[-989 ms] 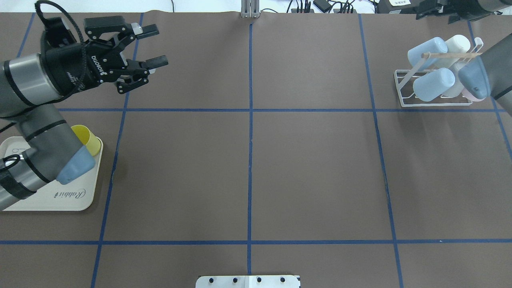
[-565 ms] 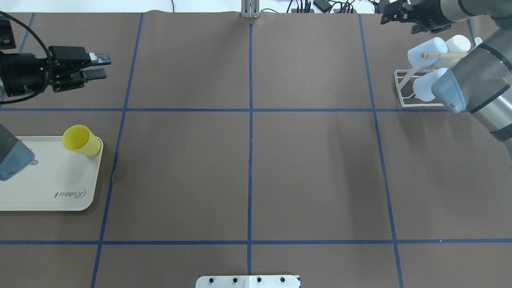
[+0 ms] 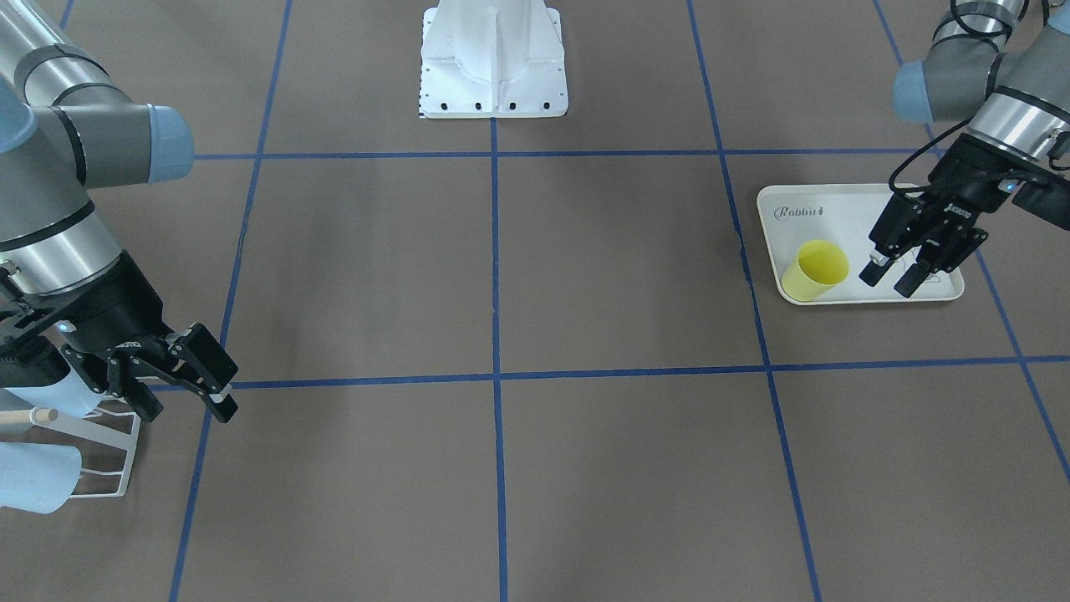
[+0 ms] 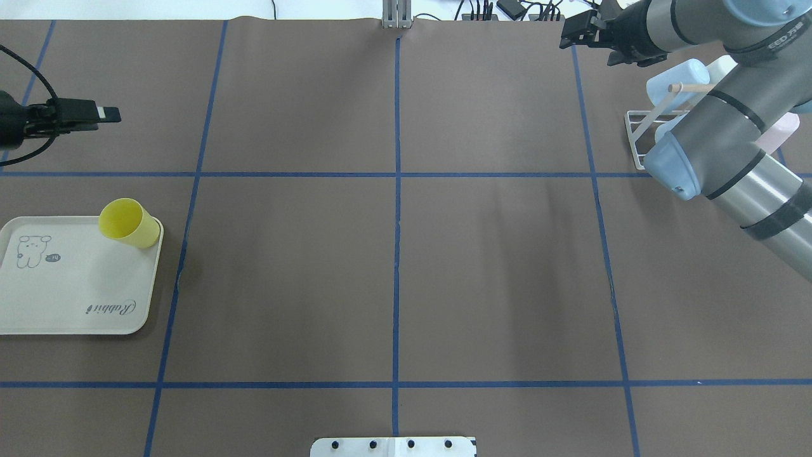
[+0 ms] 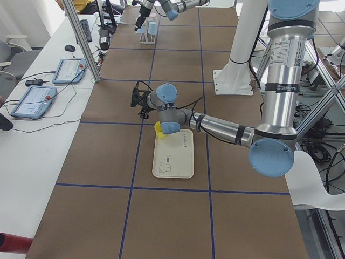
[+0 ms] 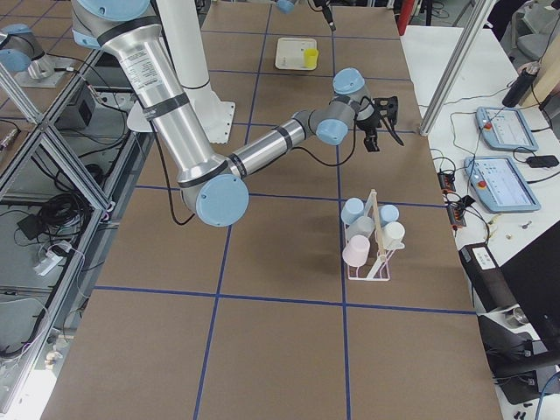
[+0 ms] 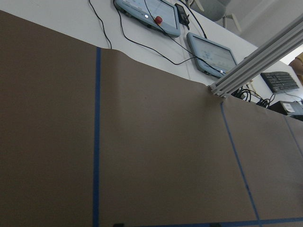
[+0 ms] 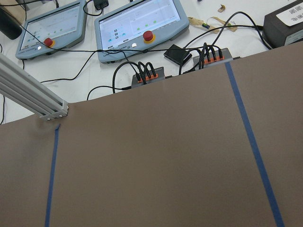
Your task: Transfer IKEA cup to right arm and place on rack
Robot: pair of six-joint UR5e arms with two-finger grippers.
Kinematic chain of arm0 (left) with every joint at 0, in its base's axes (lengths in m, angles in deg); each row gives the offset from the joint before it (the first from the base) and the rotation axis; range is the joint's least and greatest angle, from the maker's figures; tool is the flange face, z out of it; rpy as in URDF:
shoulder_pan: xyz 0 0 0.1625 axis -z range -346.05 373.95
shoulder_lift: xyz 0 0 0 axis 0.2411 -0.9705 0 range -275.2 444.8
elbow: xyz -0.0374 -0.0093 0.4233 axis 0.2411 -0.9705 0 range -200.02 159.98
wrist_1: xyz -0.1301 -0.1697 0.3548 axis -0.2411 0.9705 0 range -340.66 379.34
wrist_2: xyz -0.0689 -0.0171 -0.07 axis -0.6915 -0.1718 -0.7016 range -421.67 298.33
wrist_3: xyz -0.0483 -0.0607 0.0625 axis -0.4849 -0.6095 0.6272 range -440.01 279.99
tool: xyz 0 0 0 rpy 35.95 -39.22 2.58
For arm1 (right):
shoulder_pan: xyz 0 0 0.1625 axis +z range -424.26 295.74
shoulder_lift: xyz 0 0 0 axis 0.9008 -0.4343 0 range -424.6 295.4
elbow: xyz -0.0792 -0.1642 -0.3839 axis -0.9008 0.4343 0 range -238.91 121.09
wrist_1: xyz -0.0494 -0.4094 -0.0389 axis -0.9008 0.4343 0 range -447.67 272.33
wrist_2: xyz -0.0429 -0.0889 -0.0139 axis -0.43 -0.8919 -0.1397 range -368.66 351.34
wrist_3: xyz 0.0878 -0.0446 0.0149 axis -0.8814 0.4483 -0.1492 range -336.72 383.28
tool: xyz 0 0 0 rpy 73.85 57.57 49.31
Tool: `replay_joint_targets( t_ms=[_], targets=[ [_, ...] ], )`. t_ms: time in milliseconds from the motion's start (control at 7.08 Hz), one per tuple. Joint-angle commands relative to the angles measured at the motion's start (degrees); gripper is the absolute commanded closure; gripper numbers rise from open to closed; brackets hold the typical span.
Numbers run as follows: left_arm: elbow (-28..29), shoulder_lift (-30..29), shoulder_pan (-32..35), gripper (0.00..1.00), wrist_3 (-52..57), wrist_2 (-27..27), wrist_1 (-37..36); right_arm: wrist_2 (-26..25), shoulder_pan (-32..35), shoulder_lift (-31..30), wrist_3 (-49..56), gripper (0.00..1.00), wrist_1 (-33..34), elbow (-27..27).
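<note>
The yellow IKEA cup (image 4: 130, 223) stands upright on the far right corner of the cream rabbit tray (image 4: 76, 298); it also shows in the front view (image 3: 815, 270). My left gripper (image 3: 891, 278) is open and empty, raised, apart from the cup; from overhead it (image 4: 109, 115) shows edge-on beyond the tray. My right gripper (image 3: 188, 405) is open and empty beside the white wire rack (image 3: 132, 451). From overhead the right gripper (image 4: 566, 37) is at the table's far edge, left of the rack (image 4: 636, 130), which my right arm partly hides.
The rack holds pale blue, white and pink cups (image 6: 354, 251) around its wooden peg (image 4: 688, 87). Blue tape lines (image 4: 397, 254) grid the brown table. Tablets and cables (image 8: 137, 23) lie beyond the far edge. The robot's white base (image 3: 493, 58) stands at the near edge.
My left arm has swung off the tray to the left, its gripper turned edge-on and uncovering the cup and tray. My right arm has swung left, and its gripper has moved left along the far edge.
</note>
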Motion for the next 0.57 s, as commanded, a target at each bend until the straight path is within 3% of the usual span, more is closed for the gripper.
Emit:
replay_joint_targets(
  t_ms=[0, 424],
  targets=[
    [-1.78, 1.26, -3.72, 0.33, 2.09, 0.17, -13.68, -0.48, -0.76, 0.43, -0.18, 0.00, 0.03, 0.29],
    [1.28, 3.65, -6.47, 0.32, 1.83, -0.44, -13.71, -0.48, -1.02, 0.43, -0.18, 0.00, 0.03, 0.55]
  ],
)
